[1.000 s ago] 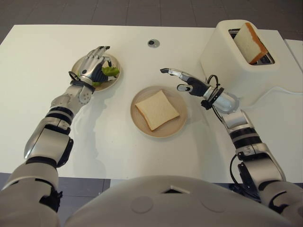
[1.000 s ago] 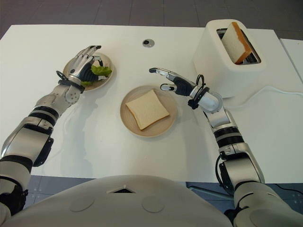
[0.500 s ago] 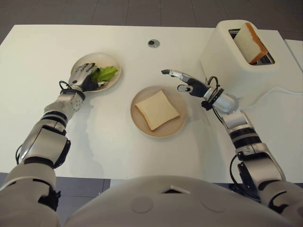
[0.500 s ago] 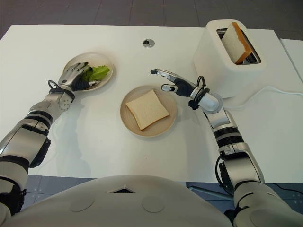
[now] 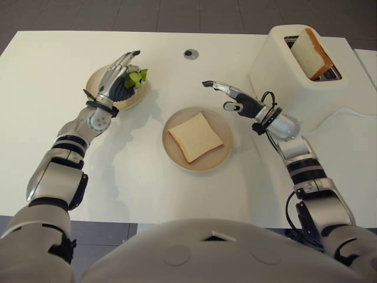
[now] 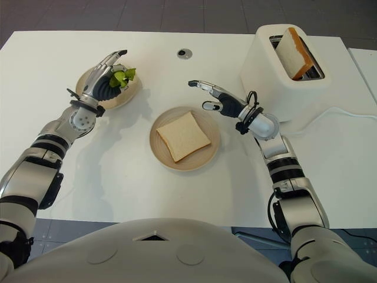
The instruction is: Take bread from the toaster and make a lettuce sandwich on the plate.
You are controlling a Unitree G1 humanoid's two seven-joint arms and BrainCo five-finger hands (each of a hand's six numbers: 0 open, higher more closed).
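Now my left hand [image 5: 115,79] is up off the small round beige side plate [image 5: 131,100], with the crinkled green lettuce leaf [image 5: 136,78] pinched in its fingers. A second ago it lay spread over that plate, and half a second ago it was curled down into the leaf. The pick has worked, I judge, and the lettuce leaf is clear to carry across.

It belongs on the square white bread slice [image 5: 195,136], which lies flat on the larger round tan plate [image 5: 219,160] in the middle of the white worktop [image 5: 147,177].

My right hand [image 5: 232,97] has barely stirred. It hovers with fingers stretched wide and empty, just past the tan plate's far right rim, between it and the cream-coloured boxy toaster [image 5: 277,76].

A second crusted bread slice [image 5: 314,53] stands tilted in the toaster's slot, not yet taken; it would be the sandwich's top.

I can make out no writing or label on the toaster or on either plate.
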